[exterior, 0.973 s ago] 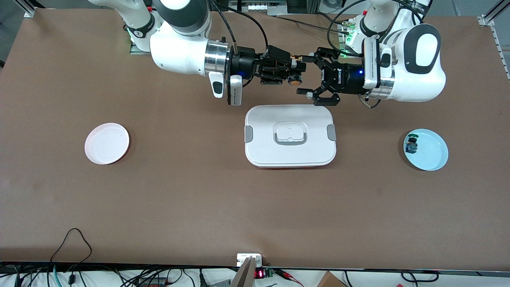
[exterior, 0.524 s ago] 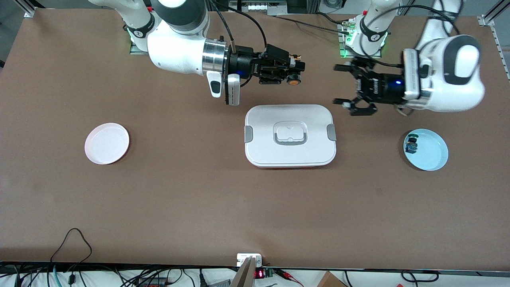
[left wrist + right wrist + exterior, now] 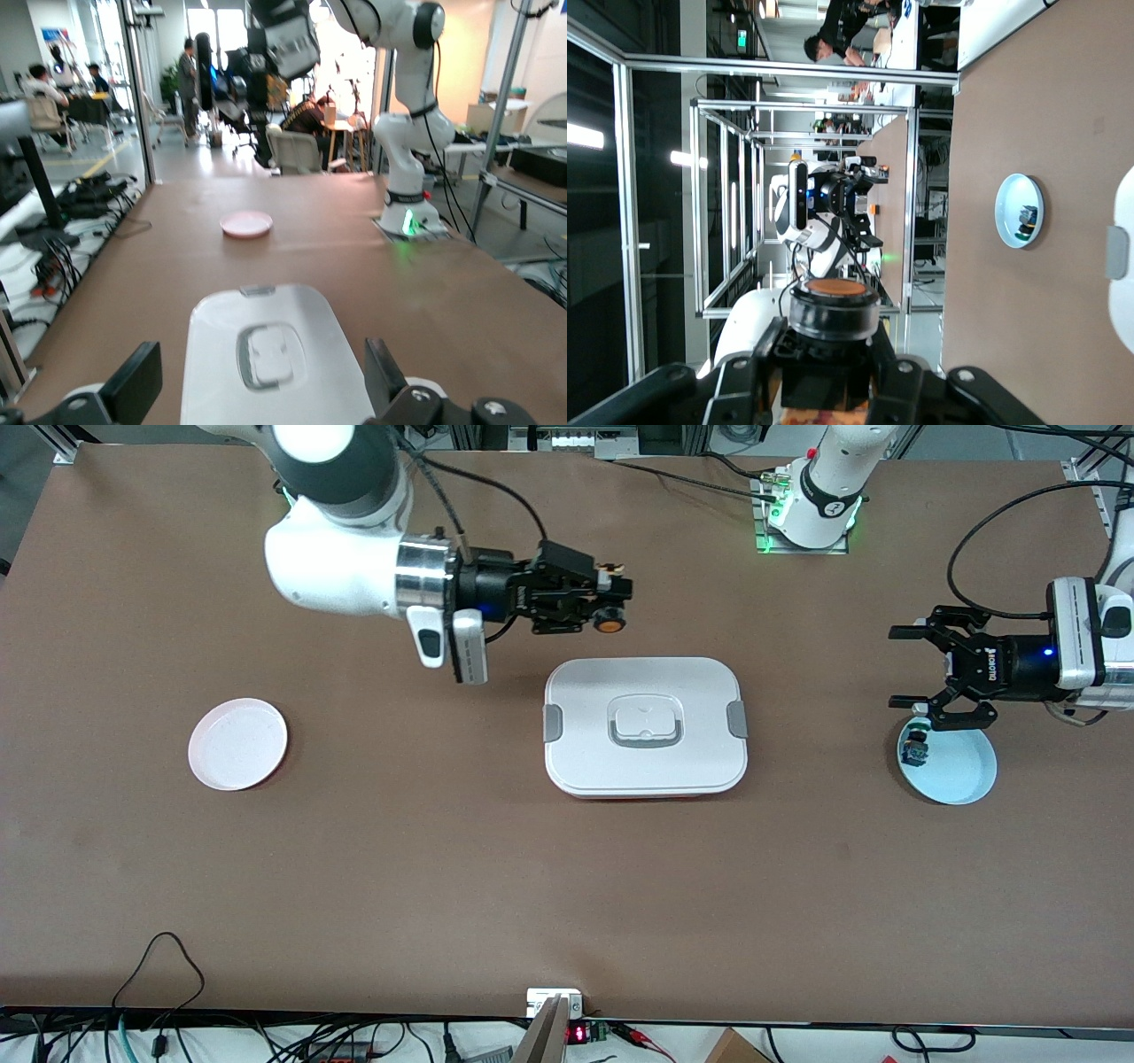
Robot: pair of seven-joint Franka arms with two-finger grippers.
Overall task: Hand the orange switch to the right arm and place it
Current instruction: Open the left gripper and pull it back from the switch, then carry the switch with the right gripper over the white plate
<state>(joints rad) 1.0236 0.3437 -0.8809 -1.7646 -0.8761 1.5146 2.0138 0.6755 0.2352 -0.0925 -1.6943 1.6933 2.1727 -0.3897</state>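
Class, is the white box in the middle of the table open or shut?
Shut: the white box's lid lies flat over it, grey side clips in place.

Even overhead light on the bench (image 3: 354,868), shadows soft; bright window glare washes, perhaps blurs, the left wrist view.

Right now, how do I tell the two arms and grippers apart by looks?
Both arms are white with dark joint covers. The right gripper is black and boxy, with a silver wrist ring and white module. The left gripper is a black linked claw with white lettering, a blue light and black cable.

Brown table (image 3: 443,868), aluminium framing (image 3: 726,177), seated and standing people (image 3: 186,71)
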